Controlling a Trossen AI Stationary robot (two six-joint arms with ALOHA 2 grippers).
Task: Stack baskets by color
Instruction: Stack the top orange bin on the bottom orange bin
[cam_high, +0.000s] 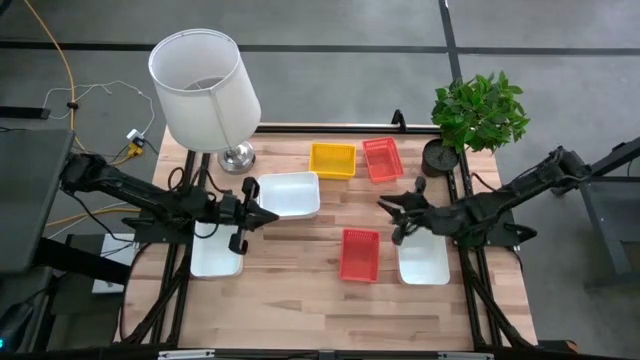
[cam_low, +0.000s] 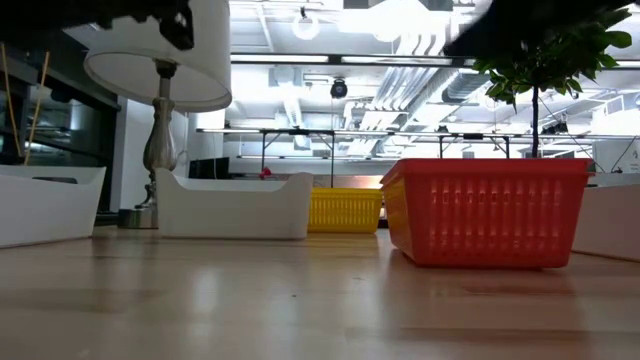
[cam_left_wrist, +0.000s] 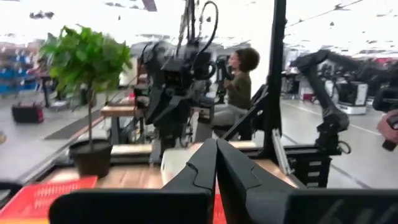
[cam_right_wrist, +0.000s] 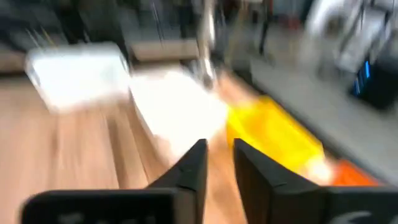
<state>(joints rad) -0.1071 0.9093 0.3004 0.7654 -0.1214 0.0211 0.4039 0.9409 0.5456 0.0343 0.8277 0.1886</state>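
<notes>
Table inventory, high view, left to right.

- Left gripper (cam_high: 262, 212): left of centre, above the boards beside the middle white basket; jaws pressed together, holding nothing.
- White basket, left (cam_high: 216, 256): lower left, partly under the left arm.
- Lamp (cam_high: 205, 90): upper left, white shade over a metal base.
- White basket, middle (cam_high: 290, 194): centre left, just below the yellow stack.
- Yellow baskets (cam_high: 332, 160): upper centre, beside the upper red basket; how many are nested cannot be told.
- Red basket, upper (cam_high: 382, 159): upper centre, tilted.
- Red basket, lower (cam_high: 360, 254): lower centre, apart from the others.
- Right gripper (cam_high: 393, 212): right of centre, over bare wood; a narrow gap shows between its fingers, nothing between them.
- White basket, right (cam_high: 423, 258): lower right, partly under the right arm.
- Potted plant (cam_high: 478, 112): upper right corner.
</notes>
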